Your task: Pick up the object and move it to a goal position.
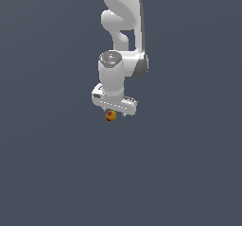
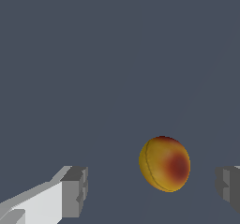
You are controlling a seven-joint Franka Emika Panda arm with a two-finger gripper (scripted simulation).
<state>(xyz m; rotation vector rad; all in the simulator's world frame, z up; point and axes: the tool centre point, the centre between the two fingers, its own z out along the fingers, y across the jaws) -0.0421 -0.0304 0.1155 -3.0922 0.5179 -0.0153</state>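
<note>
We have our gripper (image 1: 115,112) spread wide and set low over the orange-red ball (image 2: 164,164), which lies between the two fingertips (image 2: 75,191) yet touches neither, but off-centre, so that closing now would not, we judge, catch it squarely.

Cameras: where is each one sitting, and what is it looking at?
Exterior view: off the arm, facing the white arm; its hand hangs over the ball.
Wrist view: on the wrist, looking past the hand; both fingers show, spread open, the ball between them, untouched.
Shared: ball, hand and grey background.
</note>
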